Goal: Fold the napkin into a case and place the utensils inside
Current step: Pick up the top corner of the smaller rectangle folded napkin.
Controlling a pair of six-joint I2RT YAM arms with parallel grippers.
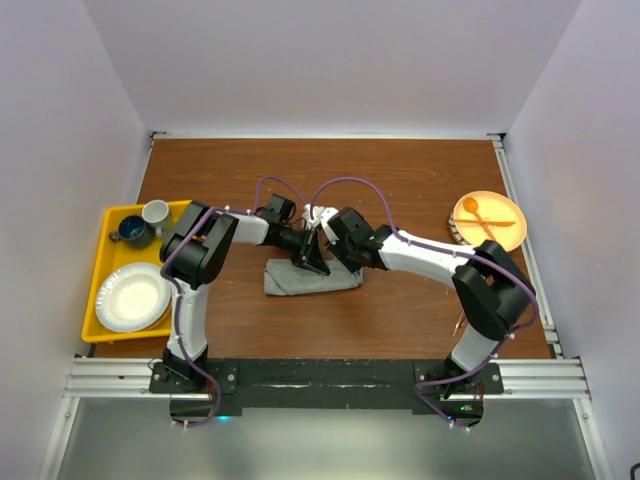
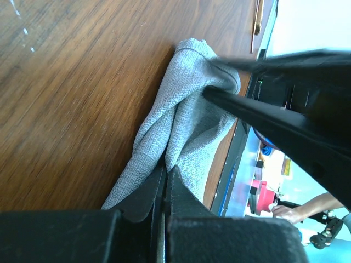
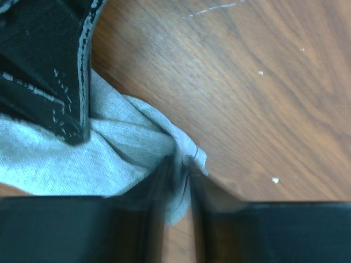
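Napkin (image 1: 312, 280): grey cloth lying on the wooden table at mid-table, between the two arms. It forms a fairly flat folded strip with its long side running left to right, and its folds are loose and uneven only by the grippers.
Left gripper (image 2: 165, 176): down at the napkin's far edge, fingers pressed together on a fold of the cloth. In its own wrist view the fabric runs straight into the closed tips.
Right gripper (image 3: 182, 167): close beside the left one over the same edge, fingers opening at a puckered corner of the napkin. The tips are blurred in its own wrist view, but the left wrist view shows its two black fingers (image 2: 263, 118) slightly apart at the hemmed corner.
Cloth between the grips: bunched into soft creases, while the rest of the strip rests on the wood.
Utensil (image 2: 256, 22): a slim copper-coloured handle lying near the table's edge, well apart from the napkin — only part of it shows.
Table (image 1: 400, 175): brown wood grain.
Yellow tray (image 1: 103, 250): at the table's left edge, holding a white plate (image 1: 133, 298), a white cup (image 1: 155, 212) and a dark blue cup (image 1: 131, 230).
Orange plate (image 1: 505, 232): at the far right — an orange spoon (image 1: 480, 214) lies on it.
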